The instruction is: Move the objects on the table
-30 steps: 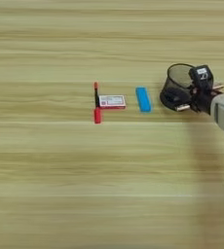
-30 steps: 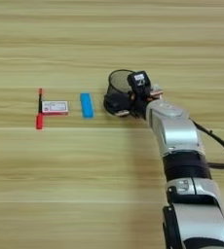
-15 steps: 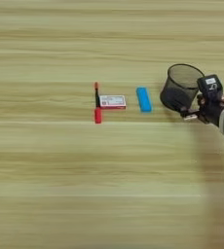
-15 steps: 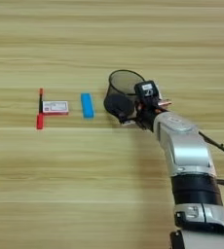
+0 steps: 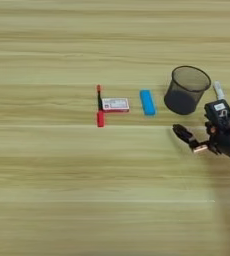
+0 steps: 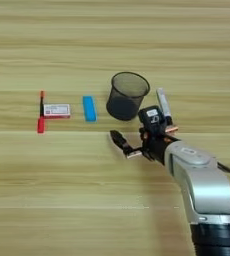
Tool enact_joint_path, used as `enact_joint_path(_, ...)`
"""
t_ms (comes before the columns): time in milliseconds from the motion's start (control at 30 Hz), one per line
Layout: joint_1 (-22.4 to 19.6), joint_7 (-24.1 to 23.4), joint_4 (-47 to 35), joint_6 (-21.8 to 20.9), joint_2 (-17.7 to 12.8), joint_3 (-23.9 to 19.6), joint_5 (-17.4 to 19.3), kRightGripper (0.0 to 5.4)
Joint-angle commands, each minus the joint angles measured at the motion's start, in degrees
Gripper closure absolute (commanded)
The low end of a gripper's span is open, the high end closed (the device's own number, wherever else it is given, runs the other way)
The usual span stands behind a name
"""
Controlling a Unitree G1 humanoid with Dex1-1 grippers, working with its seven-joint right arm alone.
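On the table (image 5: 47, 190), a red pen (image 5: 100, 107), a small white-and-red box (image 5: 115, 104) and a blue oblong block (image 5: 147, 102) lie in a row left of centre. The box touches the pen. A white marker (image 6: 163, 104) lies just right of a black mesh cup (image 6: 127, 96). My right gripper (image 6: 137, 131) hovers in front of the cup, a little nearer than it, open with nothing between its fingers. One black finger (image 6: 119, 139) points left. The silver forearm (image 6: 202, 185) comes in from the bottom right.
The black mesh cup (image 5: 186, 90) stands upright between the blue block and the marker. Bare wood lies all around the row of things, to the left, behind and in front.
My gripper was up against the cup's right side a second ago. It has drawn back toward the near edge and stands apart from the cup. The marker now shows beside the cup.
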Motion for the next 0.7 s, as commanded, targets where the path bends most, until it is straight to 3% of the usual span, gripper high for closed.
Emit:
enact_joint_path(33,-1.9,0.3,-4.3,-0.9,-1.5,0.9,0.6,0.03)
enact_joint_path(300,-3.6,0.6,-3.9,-0.4,0.1,4.8,1.2,0.03)
enact_joint_path(467,-7.1,-0.3,1.4,-1.3,2.0,7.6,0.1,0.03)
enact_joint_path(700,-10.9,-2.0,7.6,-2.9,4.1,7.9,-0.6,0.03)
